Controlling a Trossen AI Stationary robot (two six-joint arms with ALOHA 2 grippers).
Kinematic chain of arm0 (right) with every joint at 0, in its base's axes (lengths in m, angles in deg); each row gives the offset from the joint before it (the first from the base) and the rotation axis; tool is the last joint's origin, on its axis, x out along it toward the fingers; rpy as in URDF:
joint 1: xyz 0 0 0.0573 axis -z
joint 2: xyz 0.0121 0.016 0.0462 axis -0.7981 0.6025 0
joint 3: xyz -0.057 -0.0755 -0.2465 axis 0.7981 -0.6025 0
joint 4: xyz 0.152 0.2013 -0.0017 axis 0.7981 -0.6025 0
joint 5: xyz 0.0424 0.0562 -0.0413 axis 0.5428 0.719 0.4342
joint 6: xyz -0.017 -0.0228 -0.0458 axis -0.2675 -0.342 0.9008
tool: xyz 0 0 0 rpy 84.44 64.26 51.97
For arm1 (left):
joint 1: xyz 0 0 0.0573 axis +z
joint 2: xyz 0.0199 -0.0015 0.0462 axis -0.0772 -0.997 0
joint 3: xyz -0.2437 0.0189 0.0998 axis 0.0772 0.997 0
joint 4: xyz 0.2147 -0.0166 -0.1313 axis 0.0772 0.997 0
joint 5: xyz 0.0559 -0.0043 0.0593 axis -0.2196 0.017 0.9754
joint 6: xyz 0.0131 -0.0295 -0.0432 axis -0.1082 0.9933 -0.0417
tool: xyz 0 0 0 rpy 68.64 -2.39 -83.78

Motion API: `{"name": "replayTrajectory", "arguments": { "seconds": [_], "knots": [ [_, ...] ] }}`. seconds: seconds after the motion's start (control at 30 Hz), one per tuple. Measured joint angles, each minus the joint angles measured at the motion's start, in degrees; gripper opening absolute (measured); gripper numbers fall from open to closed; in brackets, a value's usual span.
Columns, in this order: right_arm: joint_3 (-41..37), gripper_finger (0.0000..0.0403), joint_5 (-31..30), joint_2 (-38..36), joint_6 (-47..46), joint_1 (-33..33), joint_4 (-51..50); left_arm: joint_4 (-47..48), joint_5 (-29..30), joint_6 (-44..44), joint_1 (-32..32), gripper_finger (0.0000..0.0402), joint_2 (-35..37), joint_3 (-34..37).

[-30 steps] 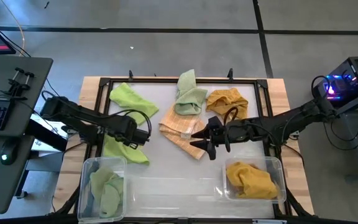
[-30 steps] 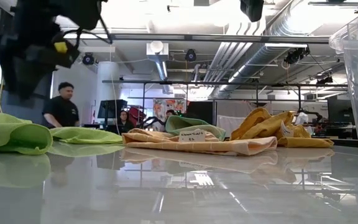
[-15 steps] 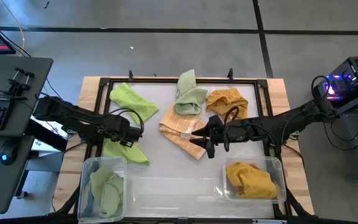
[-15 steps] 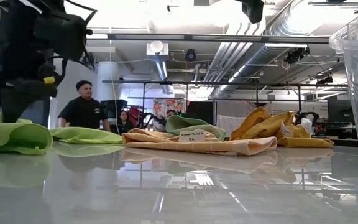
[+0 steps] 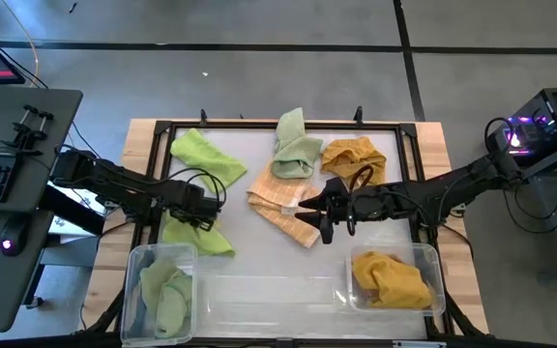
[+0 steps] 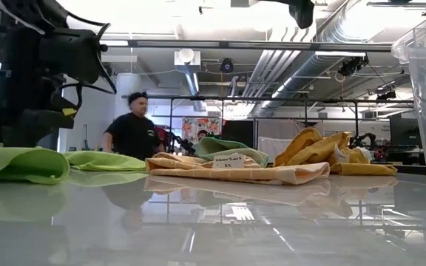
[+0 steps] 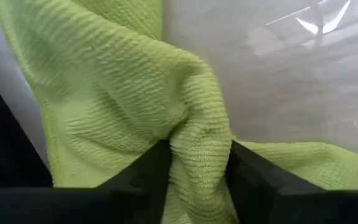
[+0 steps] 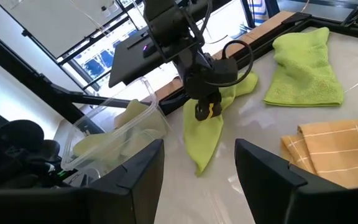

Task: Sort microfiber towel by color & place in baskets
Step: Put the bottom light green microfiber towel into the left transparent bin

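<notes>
— Where the lime towel (image 5: 197,235) lies at the table's left front, just behind the left basket (image 5: 161,290), what has it?
— Left gripper (image 7: 194,180), fingers (image 7: 148,171) pinched on a ridge of the cloth, nearly closed.
— Right side?
— Right gripper (image 5: 313,215) hovers over the peach towel (image 5: 280,201) mid-table, fingers half open, holding nothing.
— Baskets?
— Left one holds pale green cloth; right basket (image 5: 395,278) holds a mustard towel (image 5: 389,277).
— Beyond?
— A person (image 6: 133,134) in black stands in the room.
</notes>
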Motion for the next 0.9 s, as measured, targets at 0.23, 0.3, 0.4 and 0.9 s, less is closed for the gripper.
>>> {"name": "replayTrajectory", "arguments": {
  "seconds": [0.23,0.3,0.4,0.9],
  "knots": [
    [0.0,0.019,0.02,0.0,-0.04,0.0,0.02,-0.57,2.72,-5.53,-0.24,0.0011,-0.3,-2.46],
    [0.0,0.019,0.02,0.0,-0.05,0.0,0.02,-0.52,4.78,-7.1,-0.24,0.0012,-0.28,-4.18],
    [0.0,0.019,0.02,0.0,-0.06,0.0,0.02,-0.13,8.02,-9.52,-0.24,0.0014,-0.28,-7.35],
    [0.0,0.019,0.04,0.0,-0.07,0.0,0.0,0.27,17.82,-34.92,-0.18,0.0003,-0.23,-29.47]
  ]
}}
